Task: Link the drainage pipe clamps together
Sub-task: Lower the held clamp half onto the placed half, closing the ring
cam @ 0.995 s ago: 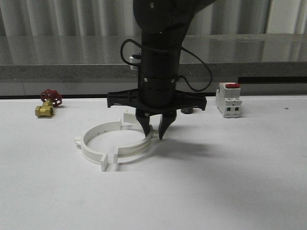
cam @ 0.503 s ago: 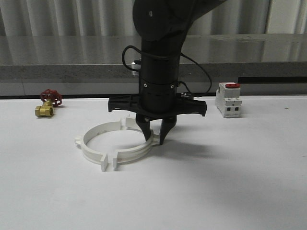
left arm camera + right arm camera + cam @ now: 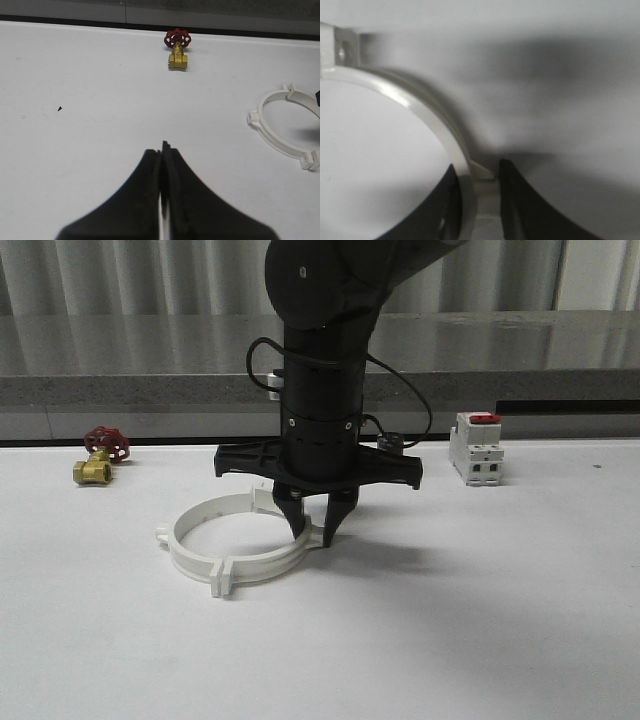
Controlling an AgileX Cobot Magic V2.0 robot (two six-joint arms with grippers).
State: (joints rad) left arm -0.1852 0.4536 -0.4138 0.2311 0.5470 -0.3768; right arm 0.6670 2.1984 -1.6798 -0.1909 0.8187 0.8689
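You are pinching the right half of the drainage pipe clamps [image 3: 240,540] in the right gripper [image 3: 314,532], so keep its tabs aligned while pressing the halves together.

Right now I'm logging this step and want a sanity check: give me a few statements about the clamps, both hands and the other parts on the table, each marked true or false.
1. The right hand straddles the rim of the right clamp half. True.
2. The two halves' near tabs sit far apart. False: they meet at the front, with the left clamp half.
3. The left hand is wide open. False: its fingers are together, holding nothing.
4. The brass valve lies inside the ring. False: it sits apart, far left.
5. The breaker stands right of the ring. True.
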